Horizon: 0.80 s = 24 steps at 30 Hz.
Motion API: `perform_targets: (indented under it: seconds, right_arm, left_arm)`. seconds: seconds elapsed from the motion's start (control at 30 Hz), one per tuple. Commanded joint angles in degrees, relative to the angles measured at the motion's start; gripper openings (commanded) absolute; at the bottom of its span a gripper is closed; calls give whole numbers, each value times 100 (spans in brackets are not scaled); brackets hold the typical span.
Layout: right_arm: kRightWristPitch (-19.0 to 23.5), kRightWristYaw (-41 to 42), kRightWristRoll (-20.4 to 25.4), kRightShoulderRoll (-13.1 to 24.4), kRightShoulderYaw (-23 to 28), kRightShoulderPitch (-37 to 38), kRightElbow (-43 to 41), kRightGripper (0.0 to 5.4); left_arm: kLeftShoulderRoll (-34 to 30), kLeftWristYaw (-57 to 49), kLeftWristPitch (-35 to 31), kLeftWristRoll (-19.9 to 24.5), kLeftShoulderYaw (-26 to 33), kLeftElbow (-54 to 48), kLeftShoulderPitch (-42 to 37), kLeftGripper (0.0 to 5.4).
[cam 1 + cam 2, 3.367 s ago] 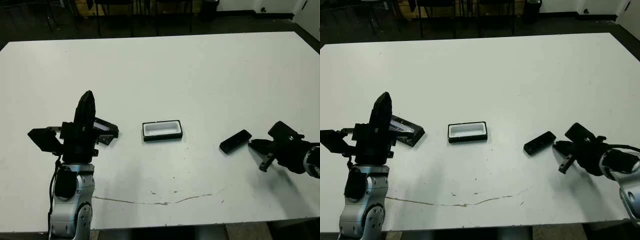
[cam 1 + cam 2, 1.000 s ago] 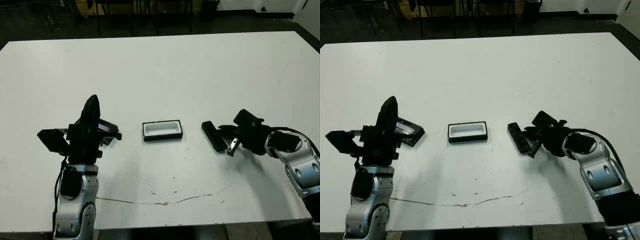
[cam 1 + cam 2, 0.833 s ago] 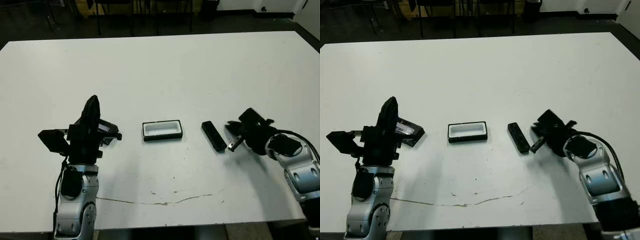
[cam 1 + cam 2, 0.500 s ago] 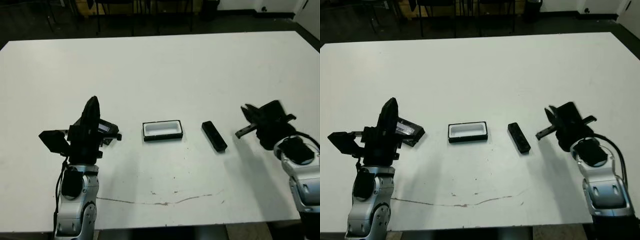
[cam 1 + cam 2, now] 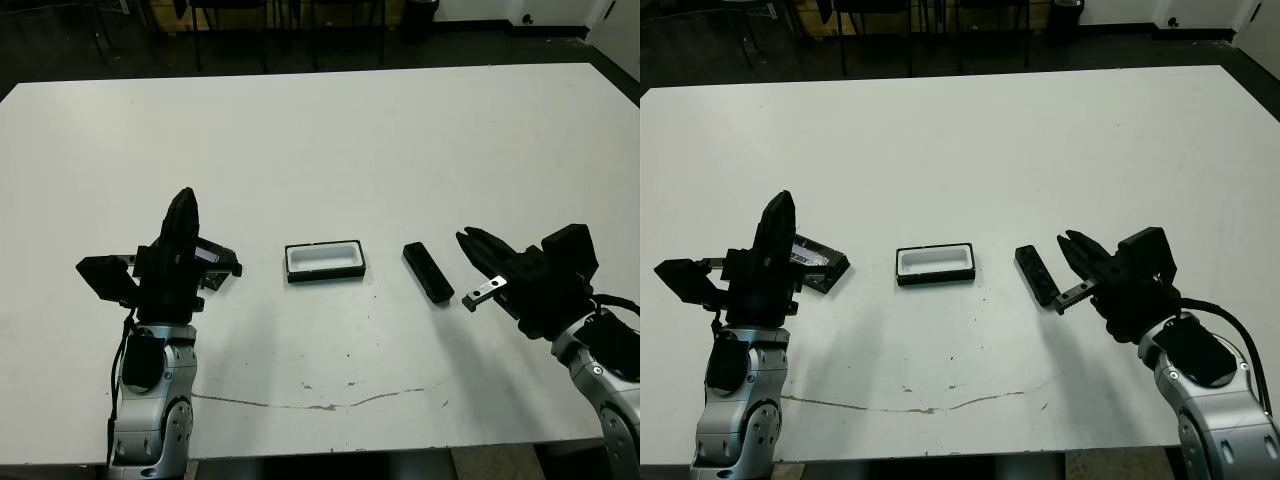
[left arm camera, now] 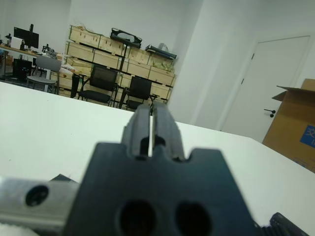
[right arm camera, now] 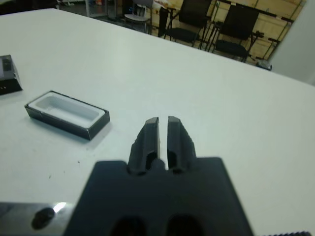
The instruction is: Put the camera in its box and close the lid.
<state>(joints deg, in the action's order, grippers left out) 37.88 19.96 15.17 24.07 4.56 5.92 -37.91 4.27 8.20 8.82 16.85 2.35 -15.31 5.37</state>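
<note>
Near the table's (image 5: pixel 400 130) middle, the camera (image 5: pixel 428 272) now lies just right of the open box (image 5: pixel 324 261); the right gripper (image 5: pixel 478 270) has backed off, fingers nearly together, empty, so pushing is done, boxing remains

Cameras: one, a slim black bar, the camera (image 5: pixel 428 272), lying on the table.
Boxes: one, the box (image 5: pixel 324 261), a white-lined black tray.
Lids: one, the lid (image 5: pixel 812 262), a flat black piece with a shiny panel.
Grippers: two, the left gripper (image 5: pixel 181 228) and the right gripper (image 5: pixel 478 260).
Tables: one, the white table (image 5: pixel 330 140).
</note>
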Motion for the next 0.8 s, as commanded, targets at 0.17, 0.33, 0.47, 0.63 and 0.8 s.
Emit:
perform_targets:
  seconds: [0.17,0.33,0.47,0.63,0.8]
  right_arm:
    - [208,-291,-162,-114,-288,72,40,163]
    - [29,-371,-276,-267,-460,96,164,250]
    - [86,-416,-223,-418,-539,144,156,320]
    - [234,-509,-167,-587,-614,215,24,405]
    - [257,-868,-288,-883,-707,324,1,494]
  left_arm:
    - [-90,18,-66,17,69,79,35,0]
    - [-95,31,-50,14,75,133,2,0]
    - [-106,62,-24,22,81,185,-22,0]
    - [-105,81,-2,-3,103,222,-32,0]
    - [-102,87,11,-24,107,244,-32,0]
